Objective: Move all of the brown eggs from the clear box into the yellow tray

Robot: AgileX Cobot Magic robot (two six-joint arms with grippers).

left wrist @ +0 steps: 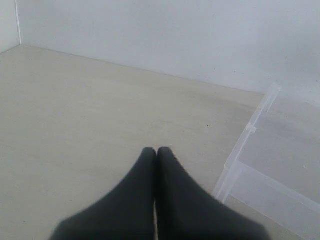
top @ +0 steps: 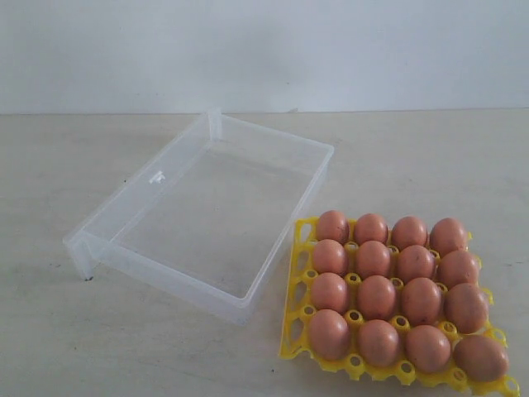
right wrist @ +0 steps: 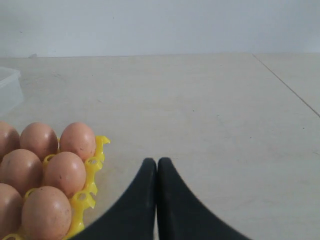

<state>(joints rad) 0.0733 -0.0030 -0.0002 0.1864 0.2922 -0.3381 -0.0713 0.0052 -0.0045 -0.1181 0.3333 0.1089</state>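
Several brown eggs (top: 377,297) fill the cups of the yellow tray (top: 297,291) at the lower right of the exterior view. To its left lies the clear box (top: 211,217), with no egg in it. Neither arm shows in the exterior view. In the left wrist view my left gripper (left wrist: 156,149) is shut with nothing in it, over bare table beside a corner of the clear box (left wrist: 272,165). In the right wrist view my right gripper (right wrist: 157,160) is shut and empty, beside the yellow tray (right wrist: 90,174) and its brown eggs (right wrist: 64,173).
The pale table (top: 430,157) runs back to a white wall (top: 264,50). A seam in the table (right wrist: 287,85) crosses the right wrist view. The clear box has a small latch tab (top: 156,176) on its left wall.
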